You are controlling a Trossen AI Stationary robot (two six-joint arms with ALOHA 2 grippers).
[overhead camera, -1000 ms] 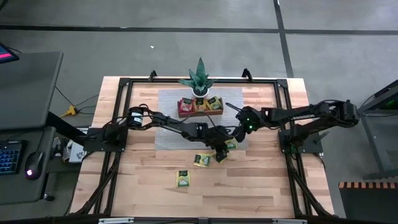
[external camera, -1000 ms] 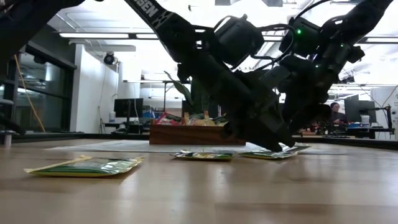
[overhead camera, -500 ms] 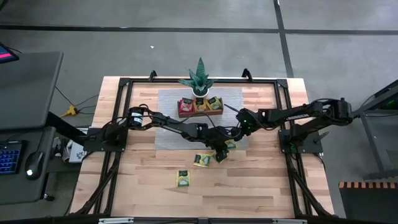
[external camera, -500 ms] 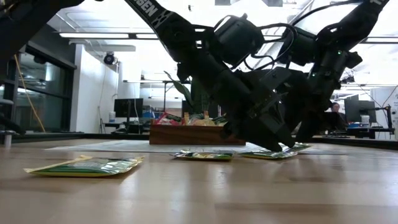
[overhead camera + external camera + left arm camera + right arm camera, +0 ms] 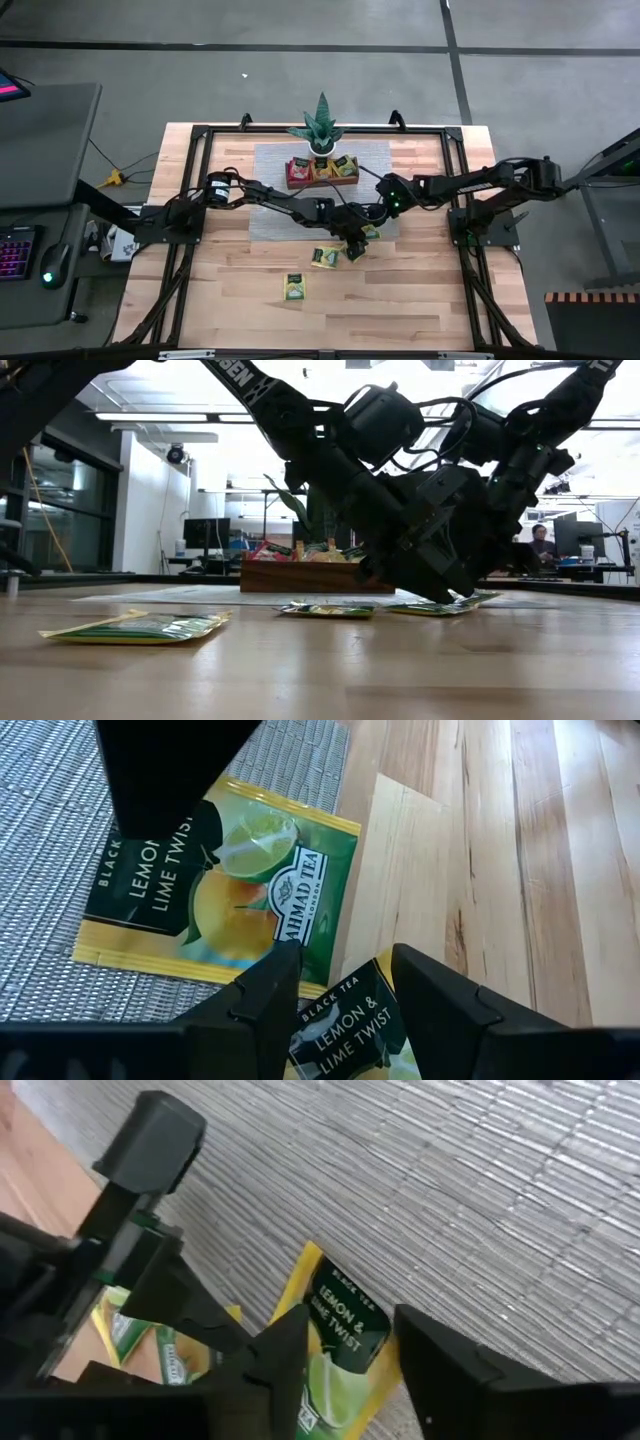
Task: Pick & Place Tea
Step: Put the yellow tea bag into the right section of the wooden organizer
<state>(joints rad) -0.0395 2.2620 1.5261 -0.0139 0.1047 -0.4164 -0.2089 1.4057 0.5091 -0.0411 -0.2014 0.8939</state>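
Wooden table [image 5: 420, 300], grey woven mat [image 5: 270, 170], office behind

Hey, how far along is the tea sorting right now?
Done: several packets already stand in the wooden tray. In hand: the left gripper and right gripper, both open, are down over the lemon-lime packets at the mat's edge. Left: two packets on bare table.

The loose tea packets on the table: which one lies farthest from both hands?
The tea packet alone on bare wood at the near side. The others lie by the left hand and right hand, beside the grey mat.
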